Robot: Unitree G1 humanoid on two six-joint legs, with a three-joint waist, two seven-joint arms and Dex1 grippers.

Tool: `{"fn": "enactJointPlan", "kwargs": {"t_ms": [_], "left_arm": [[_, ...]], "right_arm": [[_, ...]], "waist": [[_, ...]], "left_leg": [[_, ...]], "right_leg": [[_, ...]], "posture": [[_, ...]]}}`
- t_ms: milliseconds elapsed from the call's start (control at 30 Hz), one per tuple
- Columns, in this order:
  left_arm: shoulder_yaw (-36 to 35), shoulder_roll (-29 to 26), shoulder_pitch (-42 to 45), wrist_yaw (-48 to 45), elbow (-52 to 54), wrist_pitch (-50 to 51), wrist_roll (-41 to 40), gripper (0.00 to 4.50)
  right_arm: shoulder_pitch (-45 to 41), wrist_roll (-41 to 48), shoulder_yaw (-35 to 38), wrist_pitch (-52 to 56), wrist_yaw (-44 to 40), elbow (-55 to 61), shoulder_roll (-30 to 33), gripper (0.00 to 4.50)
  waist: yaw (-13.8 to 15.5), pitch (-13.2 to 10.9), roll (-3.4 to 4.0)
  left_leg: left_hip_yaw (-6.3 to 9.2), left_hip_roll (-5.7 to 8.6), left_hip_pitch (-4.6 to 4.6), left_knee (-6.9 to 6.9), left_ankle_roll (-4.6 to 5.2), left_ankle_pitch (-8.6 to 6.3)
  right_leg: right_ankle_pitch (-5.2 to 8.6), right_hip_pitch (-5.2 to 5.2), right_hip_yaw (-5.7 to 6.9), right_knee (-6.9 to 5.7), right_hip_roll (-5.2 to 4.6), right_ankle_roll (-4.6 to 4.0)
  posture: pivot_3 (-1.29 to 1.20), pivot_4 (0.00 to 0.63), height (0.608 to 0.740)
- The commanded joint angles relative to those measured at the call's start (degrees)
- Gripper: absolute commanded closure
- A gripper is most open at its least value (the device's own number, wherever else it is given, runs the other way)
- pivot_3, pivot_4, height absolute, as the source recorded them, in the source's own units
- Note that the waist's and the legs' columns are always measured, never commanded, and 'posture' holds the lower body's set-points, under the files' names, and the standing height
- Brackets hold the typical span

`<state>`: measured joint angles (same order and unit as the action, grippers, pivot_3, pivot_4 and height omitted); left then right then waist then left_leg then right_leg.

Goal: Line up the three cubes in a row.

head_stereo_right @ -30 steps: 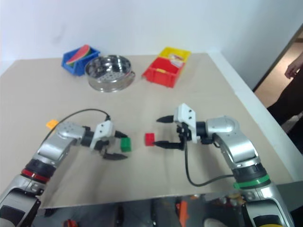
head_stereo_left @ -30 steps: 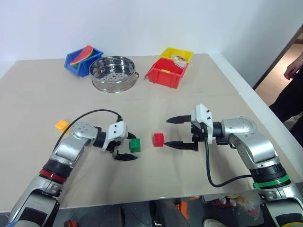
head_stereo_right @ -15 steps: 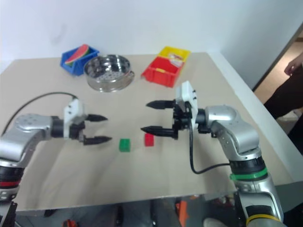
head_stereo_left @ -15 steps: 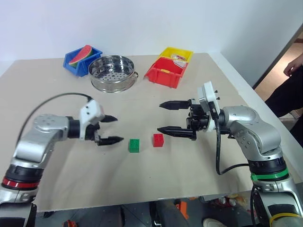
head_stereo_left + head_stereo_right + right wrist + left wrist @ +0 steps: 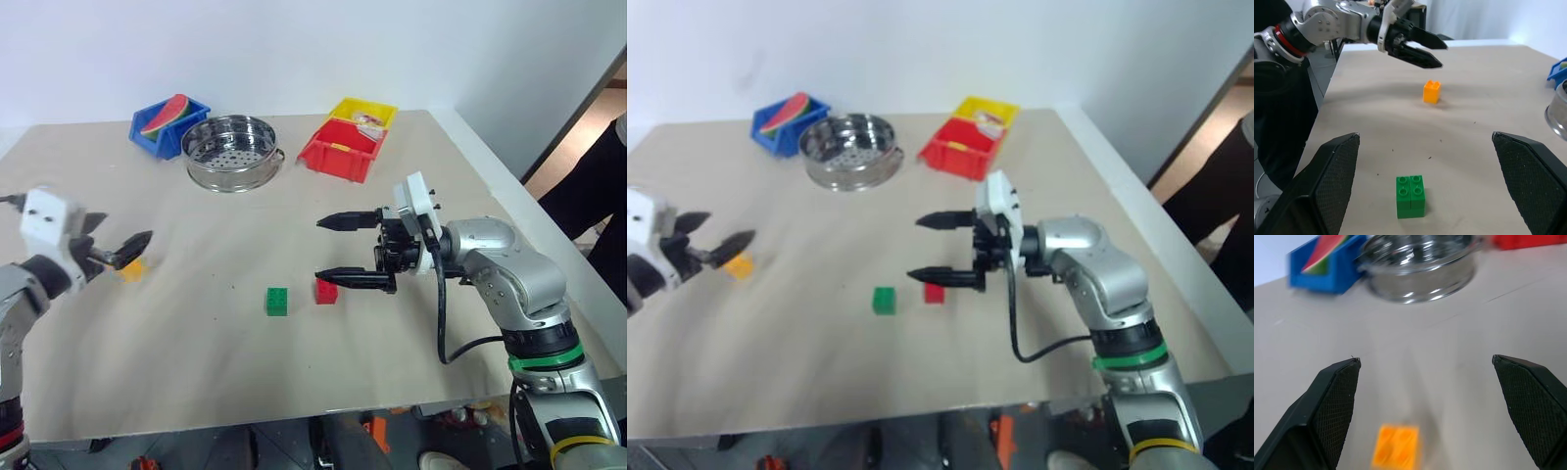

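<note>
Step in hand: fetching orange cube (image 5: 1396, 452). Your left end effector (image 5: 116, 249) was released, empty, cube just ahead between its fingers. Right end effector (image 5: 338, 251) released beside red cube (image 5: 326, 291) and green cube (image 5: 277, 301). Next: descend, clench, carry to row.

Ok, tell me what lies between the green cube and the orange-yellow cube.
Only bare table: in the left eye view nothing sits between the green cube and the orange-yellow cube.
</note>
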<state>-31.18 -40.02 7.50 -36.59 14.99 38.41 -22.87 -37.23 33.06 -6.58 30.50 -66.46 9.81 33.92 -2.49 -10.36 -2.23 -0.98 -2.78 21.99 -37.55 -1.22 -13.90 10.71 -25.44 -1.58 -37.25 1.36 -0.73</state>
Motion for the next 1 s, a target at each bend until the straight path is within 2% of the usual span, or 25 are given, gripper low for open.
{"fn": "enactJointPlan", "kwargs": {"t_ms": [33,300,1000], "left_arm": [[-2.96,-1.55,-0.63,-1.78,-2.26,-2.52,-1.9,0.04],[0.4,-6.09,1.12,-7.71,-14.19,-6.13,-1.45,0.04],[12.33,-7.25,10.1,-12.23,-33.19,-12.82,3.61,0.04]], "right_arm": [[-1.75,-0.48,0.13,-1.41,-1.09,0.72,0.03,0.0],[-1.32,-1.97,0.35,-1.61,-0.84,1.13,0.52,0.0],[1.85,-2.05,1.63,-1.34,0.76,4.76,3.42,0.0]], "waist": [[0.03,0.0,-0.01],[0.05,0.0,-0.01],[0.05,0.0,-0.02]], "left_leg": [[0.01,0.01,0.01,0.0,0.0,0.0],[0.02,0.01,0.01,0.0,0.0,0.0],[0.0,0.01,0.06,0.04,-0.03,-0.02]], "right_leg": [[0.0,0.0,0.01,0.0,-0.01,0.0],[0.03,-0.01,0.12,0.0,-0.03,-0.05],[0.04,-0.04,0.13,0.01,-0.07,-0.07]], "posture": [[0.0,0.15,0.74],[0.0,0.15,0.74],[0.0,0.15,0.74]]}}
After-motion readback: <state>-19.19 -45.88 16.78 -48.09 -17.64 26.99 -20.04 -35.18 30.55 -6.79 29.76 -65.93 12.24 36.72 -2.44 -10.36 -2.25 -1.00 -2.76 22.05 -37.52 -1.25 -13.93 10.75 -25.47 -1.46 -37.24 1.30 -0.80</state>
